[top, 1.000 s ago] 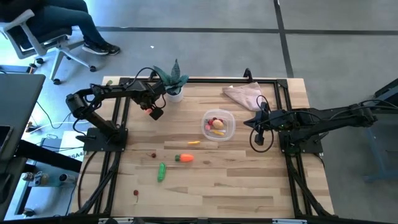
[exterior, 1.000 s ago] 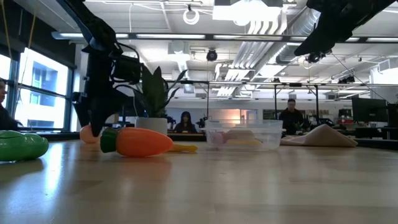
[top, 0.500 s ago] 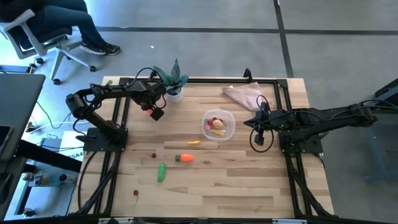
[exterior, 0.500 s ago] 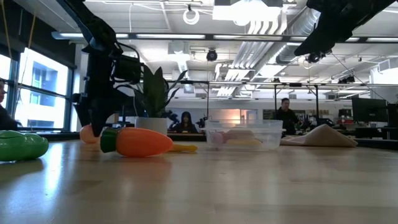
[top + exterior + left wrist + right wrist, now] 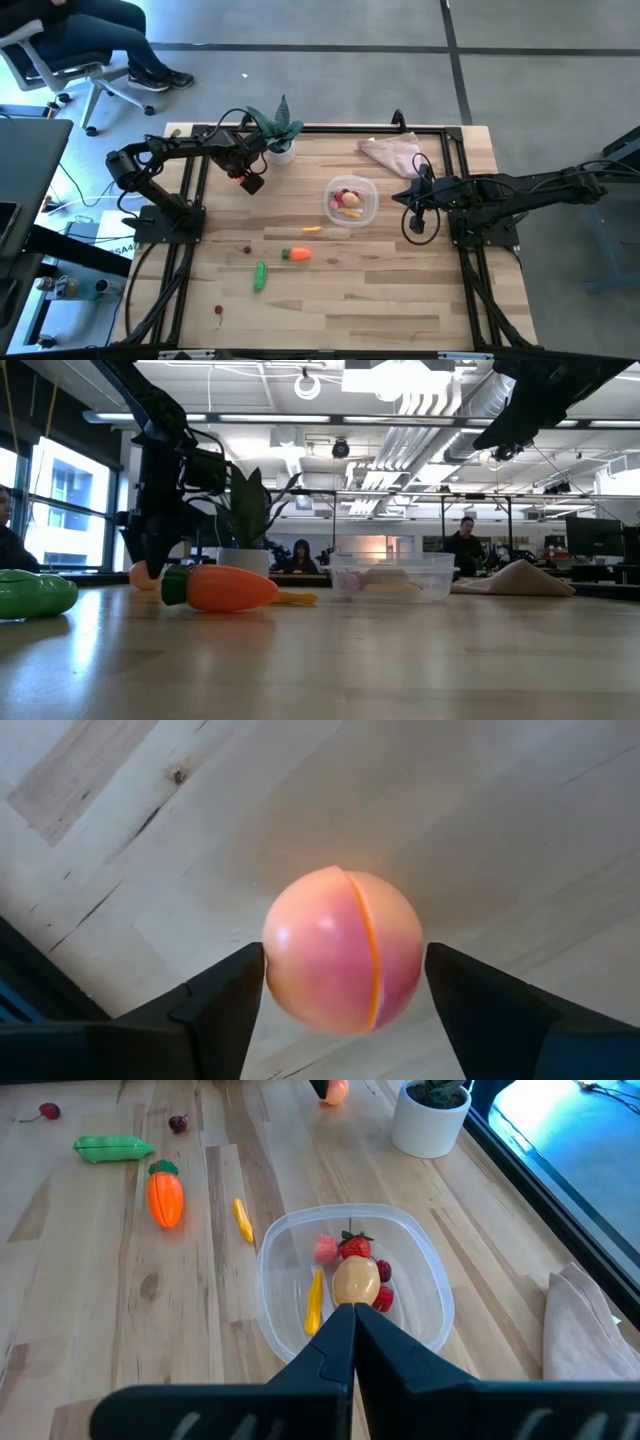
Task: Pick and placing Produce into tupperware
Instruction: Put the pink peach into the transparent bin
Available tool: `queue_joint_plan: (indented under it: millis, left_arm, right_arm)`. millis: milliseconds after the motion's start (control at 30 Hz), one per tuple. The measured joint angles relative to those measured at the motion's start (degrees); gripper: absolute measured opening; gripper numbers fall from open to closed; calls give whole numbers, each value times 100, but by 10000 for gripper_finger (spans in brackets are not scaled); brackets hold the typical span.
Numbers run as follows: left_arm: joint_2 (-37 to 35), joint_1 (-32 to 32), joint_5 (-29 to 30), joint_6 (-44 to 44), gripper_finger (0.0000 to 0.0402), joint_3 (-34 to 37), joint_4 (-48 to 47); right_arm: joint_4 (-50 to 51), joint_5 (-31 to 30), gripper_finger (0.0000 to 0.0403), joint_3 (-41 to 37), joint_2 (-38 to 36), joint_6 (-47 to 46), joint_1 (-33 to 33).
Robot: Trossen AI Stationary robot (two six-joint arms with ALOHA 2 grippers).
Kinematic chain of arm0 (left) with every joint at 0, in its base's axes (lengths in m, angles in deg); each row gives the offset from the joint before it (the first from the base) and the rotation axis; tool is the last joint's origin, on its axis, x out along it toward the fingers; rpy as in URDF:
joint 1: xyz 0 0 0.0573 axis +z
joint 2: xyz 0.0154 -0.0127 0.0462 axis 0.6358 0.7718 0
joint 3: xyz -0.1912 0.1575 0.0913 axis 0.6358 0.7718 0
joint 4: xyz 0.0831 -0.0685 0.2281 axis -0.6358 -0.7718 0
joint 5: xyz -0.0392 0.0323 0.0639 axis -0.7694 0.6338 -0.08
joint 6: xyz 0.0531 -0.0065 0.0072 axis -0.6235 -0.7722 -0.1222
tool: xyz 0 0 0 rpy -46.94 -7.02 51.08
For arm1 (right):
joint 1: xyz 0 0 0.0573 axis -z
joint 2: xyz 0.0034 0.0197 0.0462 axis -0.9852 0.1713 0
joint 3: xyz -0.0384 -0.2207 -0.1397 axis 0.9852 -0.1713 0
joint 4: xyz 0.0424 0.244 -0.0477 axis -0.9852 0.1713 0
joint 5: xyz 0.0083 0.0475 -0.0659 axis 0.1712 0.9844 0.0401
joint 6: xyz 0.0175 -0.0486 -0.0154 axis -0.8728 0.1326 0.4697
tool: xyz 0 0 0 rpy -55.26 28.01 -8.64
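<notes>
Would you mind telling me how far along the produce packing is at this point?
Partly done: the tub already holds a potato, a strawberry, a yellow piece and small red bits. In hand: the left hand straddles the peach, fingers either side. Left on the table: carrot, cucumber, a yellow piece and berries. The right hand waits shut above the tub.

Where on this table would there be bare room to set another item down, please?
The near strip of the table, right of the cucumber and carrot, lies bare. The wood between the plant and cloth is also free. It is crowded around the tupperware and the carrot.
</notes>
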Motion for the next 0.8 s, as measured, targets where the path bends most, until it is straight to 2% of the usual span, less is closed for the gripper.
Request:
queue_joint_plan:
  millis: [233,567,800]
  left_arm:
    - [0,0,-26,37,255,0,0]
    - [448,-4,-39,-41,272,2,33]
    - [457,-4,28,-158,273,2,35]
  right_arm:
    - [0,0,0,0,0,0,1]
    - [0,0,0,0,0,0,1]
    - [-1,0,0,0,0,0,-1]
